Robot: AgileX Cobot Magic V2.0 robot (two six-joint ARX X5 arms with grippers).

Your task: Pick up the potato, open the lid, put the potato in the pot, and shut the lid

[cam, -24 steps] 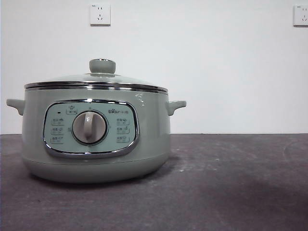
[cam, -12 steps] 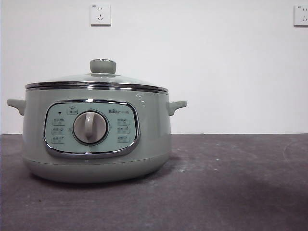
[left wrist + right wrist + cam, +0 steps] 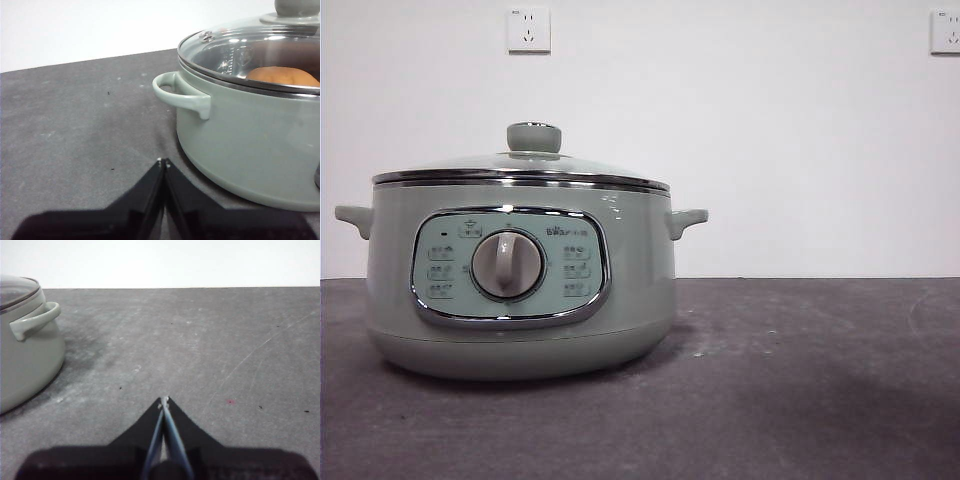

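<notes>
The pale sage-green pot [image 3: 520, 280] stands left of centre on the dark table, its dial panel facing the front view. The glass lid [image 3: 520, 165] with its green knob [image 3: 533, 137] rests shut on the pot's rim. Through the lid [image 3: 250, 50] in the left wrist view, the orange-brown potato [image 3: 282, 76] lies inside the pot [image 3: 250, 135]. My left gripper [image 3: 163, 162] is shut and empty, low beside the pot's side handle [image 3: 182, 95]. On the pot's other side my right gripper [image 3: 163, 400] is shut and empty, apart from the pot [image 3: 27, 350].
The dark grey tabletop [image 3: 800, 380] stretches to the right of the pot. A white wall with two sockets [image 3: 528, 30] stands behind. Neither arm shows in the front view.
</notes>
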